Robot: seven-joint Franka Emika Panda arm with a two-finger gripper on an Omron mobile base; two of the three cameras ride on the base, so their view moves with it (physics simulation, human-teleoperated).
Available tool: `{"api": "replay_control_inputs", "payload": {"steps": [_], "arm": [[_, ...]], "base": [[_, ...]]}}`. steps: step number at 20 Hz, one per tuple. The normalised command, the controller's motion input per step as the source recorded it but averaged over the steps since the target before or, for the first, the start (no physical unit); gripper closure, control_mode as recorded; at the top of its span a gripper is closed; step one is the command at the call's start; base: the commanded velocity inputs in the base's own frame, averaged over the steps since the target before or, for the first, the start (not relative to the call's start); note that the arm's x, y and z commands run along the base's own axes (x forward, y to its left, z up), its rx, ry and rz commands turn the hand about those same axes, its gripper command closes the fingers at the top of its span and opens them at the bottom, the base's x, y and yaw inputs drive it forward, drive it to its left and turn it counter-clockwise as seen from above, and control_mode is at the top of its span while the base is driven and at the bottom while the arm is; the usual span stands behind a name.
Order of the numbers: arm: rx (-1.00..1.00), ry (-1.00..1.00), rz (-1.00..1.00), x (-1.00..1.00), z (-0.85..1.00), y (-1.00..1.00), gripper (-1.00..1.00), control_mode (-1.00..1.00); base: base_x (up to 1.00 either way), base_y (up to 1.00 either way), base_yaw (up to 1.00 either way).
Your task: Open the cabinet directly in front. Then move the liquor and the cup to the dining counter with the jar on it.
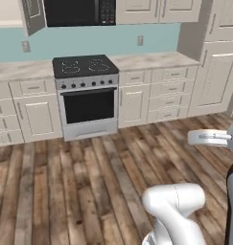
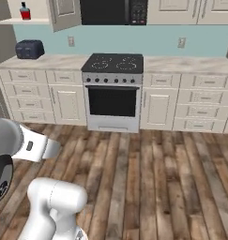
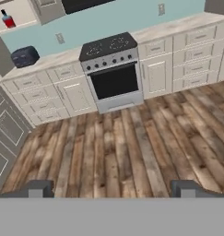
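The gripper (image 3: pixel 111 189) is wide open and holds nothing; its two dark fingertips (image 3: pixel 37 188) stand far apart above the wooden floor (image 3: pixel 132 147). Far ahead, the stove (image 2: pixel 113 91) stands in the middle of the row of low beige drawers and doors, with the black microwave (image 2: pixel 113 11) above it. To the left of the microwave the cabinet (image 2: pixel 64 14) has its door swung open, and the liquor (image 2: pixel 25 11) stands on the shelf inside, at the far left; it has a red label and a black cap. I cannot see the cup there. Below this shelf, the dark toaster (image 2: pixel 29 48) sits on the marbled counter (image 2: pixel 54 61), left of the stove.
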Motion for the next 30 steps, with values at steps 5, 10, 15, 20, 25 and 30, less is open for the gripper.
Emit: {"api": "replay_control_inputs", "payload": {"steps": [5, 10, 15, 20, 25, 30], "arm": [[0.00, 0.00, 0.00, 0.00, 0.00, 0.00, -1.00, 1.00], [0.00, 0.00, 0.00, 0.00, 0.00, 0.00, -1.00, 1.00], [0.00, 0.00, 0.00, 0.00, 0.00, 0.00, -1.00, 1.00], [0.00, 0.00, 0.00, 0.00, 0.00, 0.00, -1.00, 1.00], [0.00, 0.00, 0.00, 0.00, 0.00, 0.00, -1.00, 1.00], [0.00, 0.00, 0.00, 0.00, 0.00, 0.00, -1.00, 1.00]], "base": [[0.96, 0.76, 0.15], [0.87, 0.79, 0.12], [0.81, 0.82, 0.11], [0.74, 0.80, 0.10], [0.66, 0.67, 0.11], [0.60, 0.51, 0.09]]}}
